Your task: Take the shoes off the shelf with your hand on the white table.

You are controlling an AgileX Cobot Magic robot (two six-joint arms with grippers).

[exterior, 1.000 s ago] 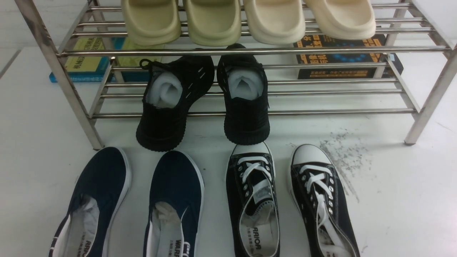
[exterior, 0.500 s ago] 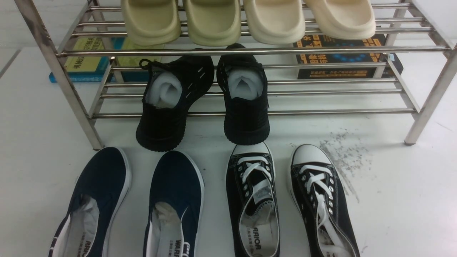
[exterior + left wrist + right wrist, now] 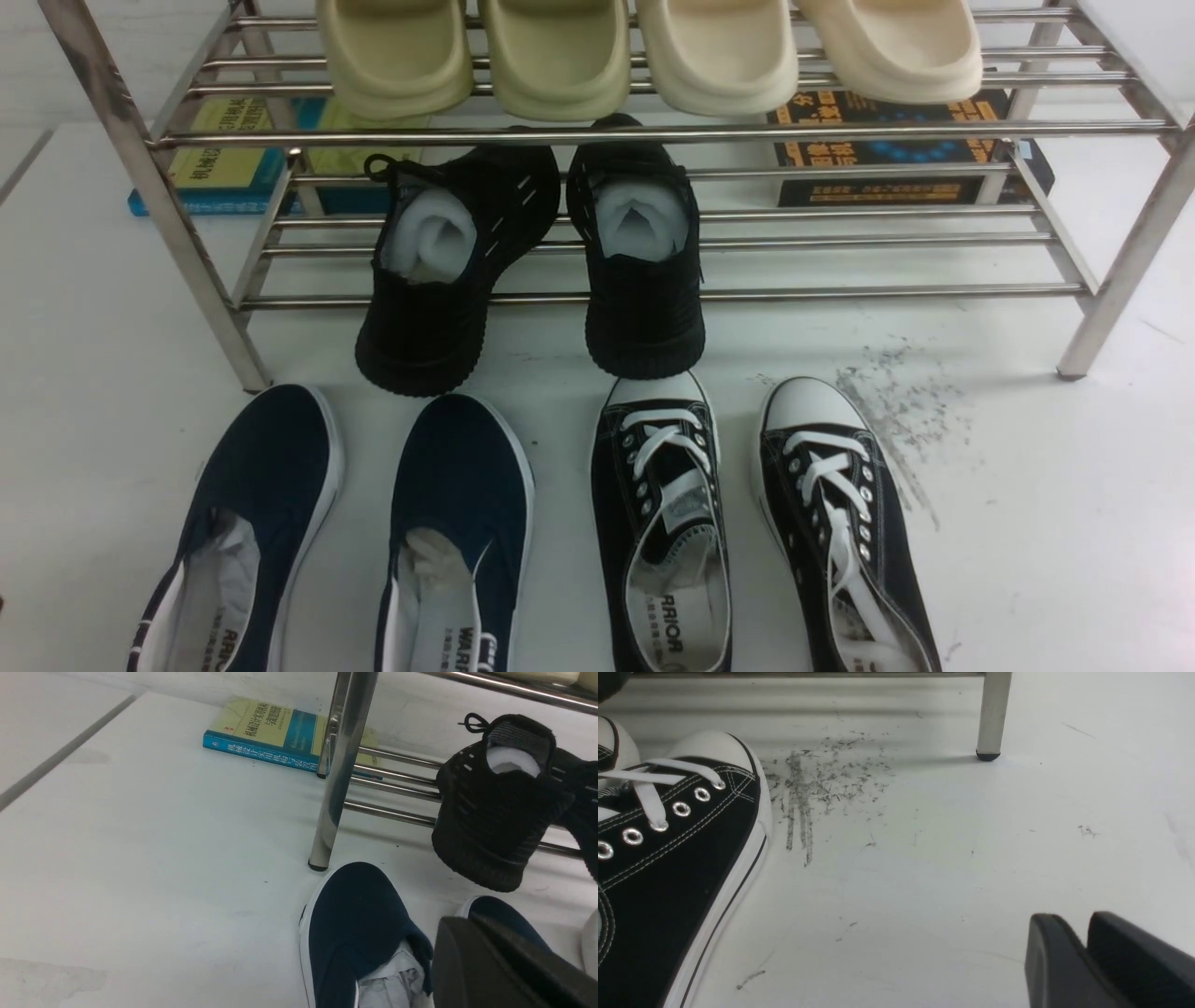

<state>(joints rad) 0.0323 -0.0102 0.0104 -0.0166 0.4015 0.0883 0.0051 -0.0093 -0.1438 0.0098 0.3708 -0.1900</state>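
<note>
White table holds shoes beside sneakers.

The insoles of the navy slip-on shoes carry printed letters cut off by the front view's edge: "ARRIO" on the left one, "WAR" on the right one. The insole of the nearer black laced sneaker reads "ARRIOR", seen sideways. A yellow and blue book, lying well beyond the left gripper's jaws past the rack leg, bears Chinese characters on cover and spine. The black and orange book has print too blurred to read.
</note>
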